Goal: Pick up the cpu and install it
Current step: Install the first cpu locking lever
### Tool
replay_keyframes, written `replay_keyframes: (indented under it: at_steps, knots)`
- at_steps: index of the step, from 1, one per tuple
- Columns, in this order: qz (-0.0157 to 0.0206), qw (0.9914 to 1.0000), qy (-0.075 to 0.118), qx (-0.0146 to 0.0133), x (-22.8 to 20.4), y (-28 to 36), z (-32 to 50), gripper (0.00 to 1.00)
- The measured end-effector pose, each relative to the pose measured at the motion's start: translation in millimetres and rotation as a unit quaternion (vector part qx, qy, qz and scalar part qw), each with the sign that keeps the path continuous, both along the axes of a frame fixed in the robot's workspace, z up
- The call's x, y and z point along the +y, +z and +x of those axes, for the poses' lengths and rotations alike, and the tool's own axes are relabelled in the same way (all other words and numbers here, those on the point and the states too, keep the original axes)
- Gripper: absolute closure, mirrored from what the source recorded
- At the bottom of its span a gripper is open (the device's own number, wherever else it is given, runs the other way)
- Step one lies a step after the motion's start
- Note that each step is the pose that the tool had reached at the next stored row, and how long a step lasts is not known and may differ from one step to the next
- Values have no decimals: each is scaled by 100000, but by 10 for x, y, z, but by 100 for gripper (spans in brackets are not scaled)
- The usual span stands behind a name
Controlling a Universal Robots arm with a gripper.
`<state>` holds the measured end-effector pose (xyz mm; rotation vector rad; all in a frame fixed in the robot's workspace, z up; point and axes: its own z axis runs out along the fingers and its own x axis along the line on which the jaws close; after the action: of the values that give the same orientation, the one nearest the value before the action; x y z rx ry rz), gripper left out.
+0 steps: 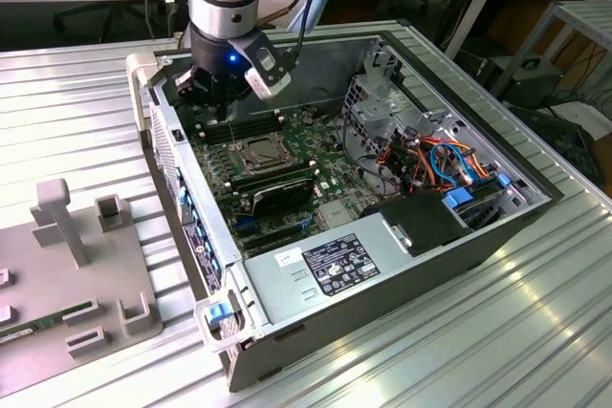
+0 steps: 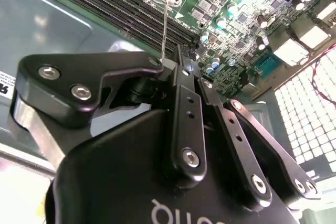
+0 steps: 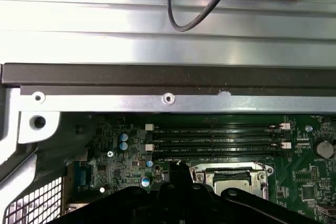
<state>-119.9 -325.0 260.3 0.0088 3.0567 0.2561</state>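
Observation:
My gripper [image 1: 228, 107] hangs inside the open computer case [image 1: 535, 207], just behind the dark socket [image 1: 258, 153] on the green motherboard [image 1: 325, 188]. In both wrist views the black fingers [image 2: 181, 77] stand shut together. A thin metal lever rod [image 2: 165, 24] runs from the fingertips to the socket's corner; whether it is clamped or only touched I cannot tell. In the first wrist view a dull silver-grey square, the cpu [image 3: 234, 184], lies flat inside the socket's metal frame [image 3: 202, 174], close to my gripper [image 3: 178, 170].
Black memory slots [image 3: 215, 137] lie between the socket and the case wall [image 3: 168, 74]. A power supply [image 1: 335, 265] and coloured cables [image 1: 430, 160] stand toward the exterior view's right. A grey fixture plate [image 1: 76, 284] with a green memory stick [image 1: 29, 327] lies outside the case.

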Motion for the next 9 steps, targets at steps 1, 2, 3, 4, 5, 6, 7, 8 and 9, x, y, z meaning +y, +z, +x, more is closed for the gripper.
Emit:
replay_keyframes:
  at_steps: [1, 2, 3, 4, 5, 6, 7, 8, 9]
  knots:
    - [-2, 100000, 8, 9, -1, -1, 2, 89]
    - [0, 100000, 20, 6, -1, -2, 9, 89]
    - [-5, 100000, 12, 9, -1, -3, 23, 89]
    - [0, 100000, 8, 5, -1, -3, 39, 89]
    - [2, 100000, 3, 3, 0, -4, 56, 89]
    - [4, 100000, 6, 5, 0, -5, 81, 89]
    - [4, 100000, 14, 5, -1, -5, 114, 89]
    - [5, 100000, 6, 4, 0, -5, 145, 89]
    - [8, 100000, 4, -2, 0, -6, 176, 89]
